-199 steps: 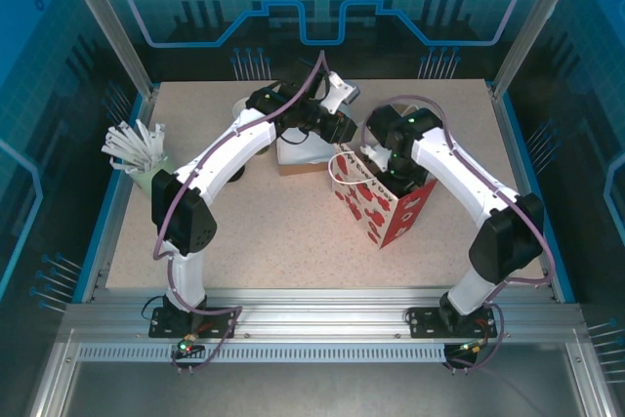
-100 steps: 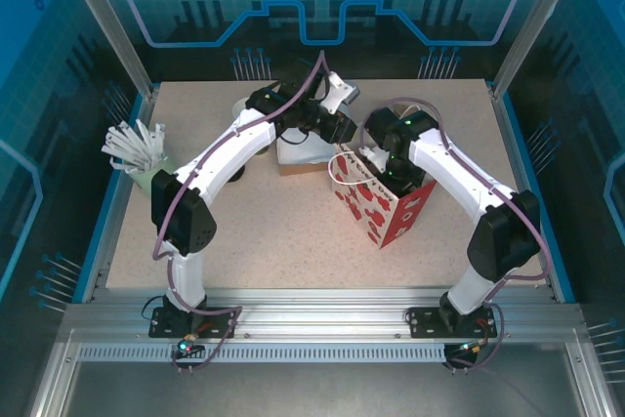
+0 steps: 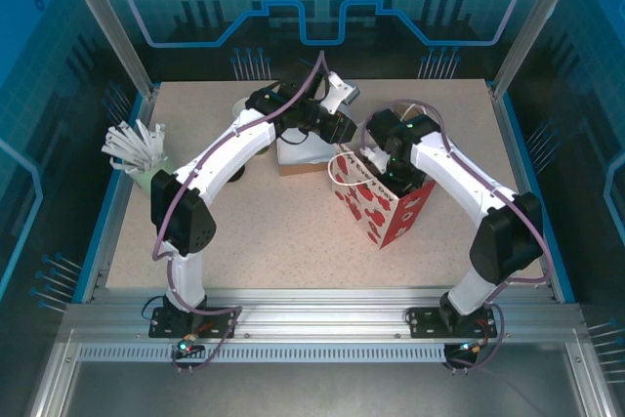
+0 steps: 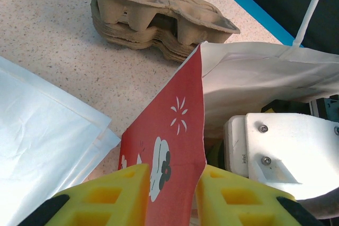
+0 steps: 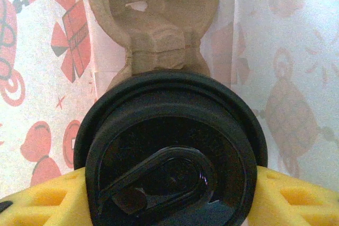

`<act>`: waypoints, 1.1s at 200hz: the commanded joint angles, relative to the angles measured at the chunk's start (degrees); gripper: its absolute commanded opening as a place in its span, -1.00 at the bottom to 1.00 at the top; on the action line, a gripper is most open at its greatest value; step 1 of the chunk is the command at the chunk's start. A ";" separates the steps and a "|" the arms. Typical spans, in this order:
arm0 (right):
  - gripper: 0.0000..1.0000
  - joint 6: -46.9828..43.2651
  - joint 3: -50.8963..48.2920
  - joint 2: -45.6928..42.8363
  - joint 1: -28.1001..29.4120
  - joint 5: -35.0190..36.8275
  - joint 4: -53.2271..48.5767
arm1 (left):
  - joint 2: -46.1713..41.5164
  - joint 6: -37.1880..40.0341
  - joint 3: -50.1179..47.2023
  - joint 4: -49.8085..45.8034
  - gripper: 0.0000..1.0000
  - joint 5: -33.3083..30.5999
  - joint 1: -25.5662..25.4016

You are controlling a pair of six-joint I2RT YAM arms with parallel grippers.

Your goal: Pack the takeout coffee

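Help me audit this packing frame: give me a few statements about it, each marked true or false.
1. The left fingers pinch a wall of the red bag. True.
2. The right fingers hold the black-lidded cup. True.
3. That cup stands on the open table. False: printed bag walls surround it, so it is inside the bag.
4. The stack of pulp trays rests on the white sheets. False: it sits on the bare table, apart from them.
5. The mint cup of sticks stands by the right arm. False: it is at the table's left edge.
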 commanded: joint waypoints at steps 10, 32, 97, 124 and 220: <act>-0.25 0.34 -6.24 7.14 -0.91 -0.86 2.62 | -1.75 -0.10 -1.06 0.03 -0.40 0.08 0.42; -0.20 0.39 -5.96 7.21 -0.90 -0.08 2.24 | -1.88 -0.17 -1.00 0.02 -0.40 0.12 0.39; 0.04 -0.51 -0.15 4.39 0.33 0.96 -1.27 | -2.14 -0.35 0.75 -0.47 -0.33 0.07 0.42; 0.23 -0.51 0.25 4.18 0.55 1.31 -1.84 | -2.10 -0.43 1.30 -0.75 -0.27 0.00 0.39; 0.64 -0.65 3.80 1.90 1.74 2.11 -4.19 | -2.19 -0.61 2.08 -1.10 -0.16 -0.36 0.42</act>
